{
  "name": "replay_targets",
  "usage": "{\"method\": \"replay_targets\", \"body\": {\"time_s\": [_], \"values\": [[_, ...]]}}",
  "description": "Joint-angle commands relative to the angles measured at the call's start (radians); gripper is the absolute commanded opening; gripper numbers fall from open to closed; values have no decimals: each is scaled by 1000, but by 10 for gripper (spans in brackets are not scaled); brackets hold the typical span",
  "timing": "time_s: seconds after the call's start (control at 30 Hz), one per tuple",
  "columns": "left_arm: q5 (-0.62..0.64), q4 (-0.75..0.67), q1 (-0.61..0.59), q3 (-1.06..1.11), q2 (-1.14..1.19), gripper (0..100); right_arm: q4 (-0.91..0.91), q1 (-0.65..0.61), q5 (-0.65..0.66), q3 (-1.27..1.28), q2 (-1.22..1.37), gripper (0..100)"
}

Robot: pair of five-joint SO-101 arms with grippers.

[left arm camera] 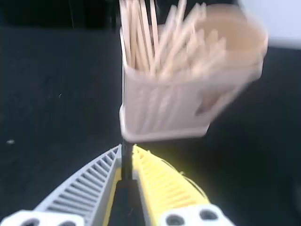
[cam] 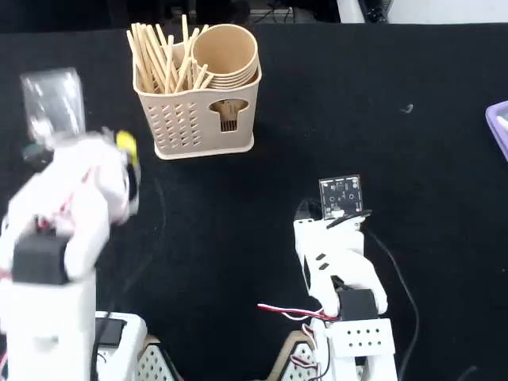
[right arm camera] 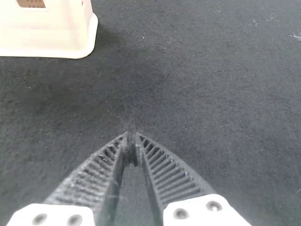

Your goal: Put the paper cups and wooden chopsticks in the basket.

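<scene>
A beige perforated basket stands at the back of the black table, holding several wooden chopsticks on one side and stacked paper cups on the other. The left wrist view faces the basket with chopsticks and cups inside. My left gripper is shut with nothing in it, a little short of the basket; its arm is at the left. My right gripper is shut and empty, low over bare table, with the basket's base farther off. The right arm sits front centre.
A purple object pokes in at the right edge of the table. A camera board sits on the left arm. Cables trail by the right arm's base. Black tabletop stretches between the arms and the basket.
</scene>
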Motion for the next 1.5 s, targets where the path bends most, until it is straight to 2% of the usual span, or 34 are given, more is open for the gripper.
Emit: {"method": "replay_targets", "body": {"time_s": [0.0, 0.07, 0.2, 0.27, 0.37, 0.53, 0.67, 0.77, 1.0, 1.07, 1.47], "values": [[-232, 58, -16, 315, -315, 54, -29, 5, -2, -12, -28, 15], [-301, 60, -56, 463, -479, 53, -29, 5, -2, -15, -28, 15], [-262, 55, -196, 653, -824, 32, -20, 5, -11, -45, -28, 13], [-241, 60, -259, 673, -804, 30, 21, 5, -12, -84, -28, 12], [-242, 54, -315, 710, -700, 30, 189, 14, -12, -171, -28, 12], [-218, 60, -243, 832, -674, 30, 489, 12, -12, -285, -28, 15], [-110, 46, -226, 929, -674, 30, 588, 12, -12, -283, -28, 15], [-103, 25, -225, 964, -674, 30, 557, 5, -12, -211, -28, 15], [-103, -57, -222, 1182, -674, 30, 350, 6, -12, 19, -28, 15], [-97, -66, -228, 1247, -674, 30, 353, 11, -12, 19, -27, 15], [-98, -60, -226, 1253, -756, 30, 371, 12, -5, 19, -30, 14]]}}
